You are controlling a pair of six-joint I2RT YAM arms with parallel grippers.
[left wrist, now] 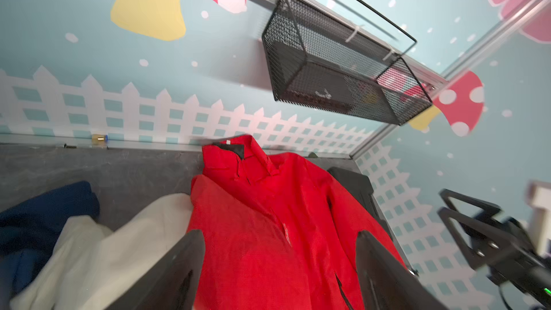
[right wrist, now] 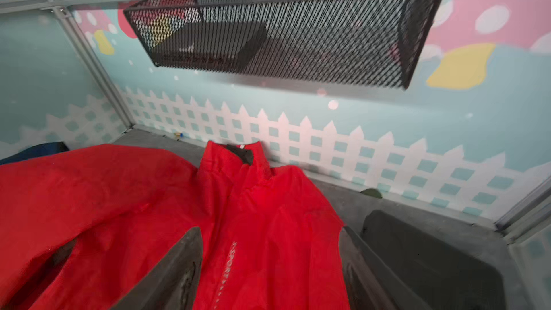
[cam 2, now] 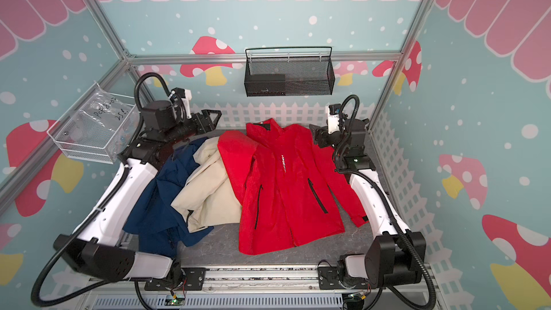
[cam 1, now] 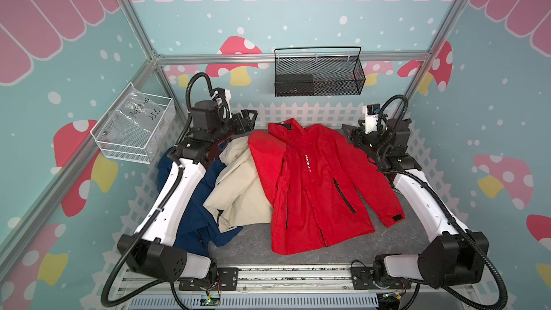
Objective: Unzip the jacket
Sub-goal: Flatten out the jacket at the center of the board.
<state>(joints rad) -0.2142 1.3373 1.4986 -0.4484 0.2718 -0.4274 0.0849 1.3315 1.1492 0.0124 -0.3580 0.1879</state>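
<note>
The red jacket (cam 1: 313, 180) (cam 2: 283, 186) lies flat on the grey table, front up and collar toward the back wall. Its front looks closed, with white lettering along the placket. I cannot make out the zip pull. My left gripper (cam 1: 249, 116) (cam 2: 213, 116) hovers off the collar's left side, above the table. In the left wrist view this gripper (left wrist: 280, 234) is open, with the jacket (left wrist: 268, 249) seen beyond it. My right gripper (cam 1: 347, 132) (cam 2: 314, 132) hangs by the jacket's right shoulder. The right wrist view shows it (right wrist: 269, 231) open and holding nothing, over the jacket (right wrist: 253, 204).
A cream jacket (cam 1: 238, 186) and a navy jacket (cam 1: 185, 204) are heaped left of the red one, partly under my left arm. A black mesh basket (cam 1: 319, 73) hangs on the back wall. A white wire basket (cam 1: 134, 129) hangs on the left wall.
</note>
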